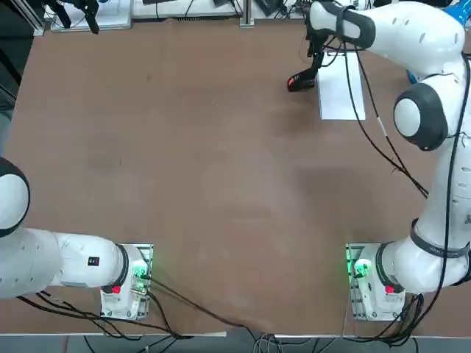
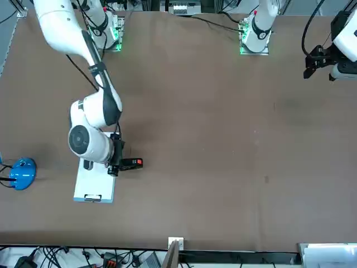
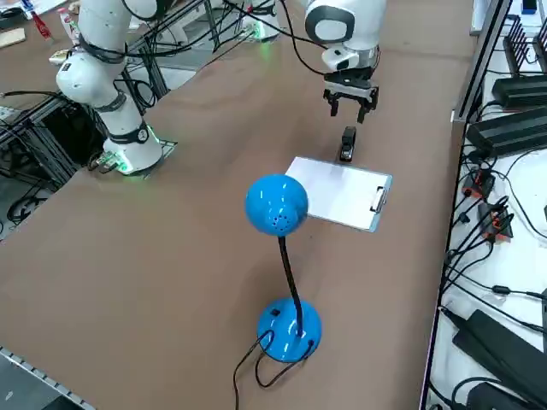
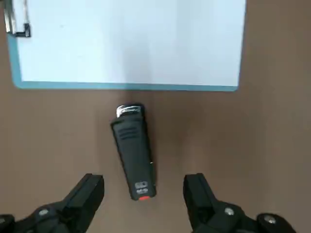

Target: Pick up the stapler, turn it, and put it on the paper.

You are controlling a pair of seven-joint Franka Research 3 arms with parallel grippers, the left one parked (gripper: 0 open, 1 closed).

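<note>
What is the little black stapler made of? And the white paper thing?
The stapler looks like matte black plastic, with a shiny metal tip and a red patch. The paper seems plain white sheet on a light blue board, probably plastic, held by a metal clip. The open right pincer hangs above the stapler.

stapler [image 4: 134, 151]: lies flat on the bench [image 1: 206, 176], just beside one long edge of the paper [image 4: 129, 41], not touching it; its long axis runs square to that edge, one end pointing at the paper.
paper: flat on the bench at the far right corner from the robot; clip [image 4: 17, 22] at one short edge, the end facing away from the robot.
gripper [image 4: 144, 194]: above the stapler's end away from the paper, one finger to each side of it, apart from it.
lamp [image 3: 286, 282]: on the bench, beyond the paper's other long edge, well apart from the stapler.
</note>
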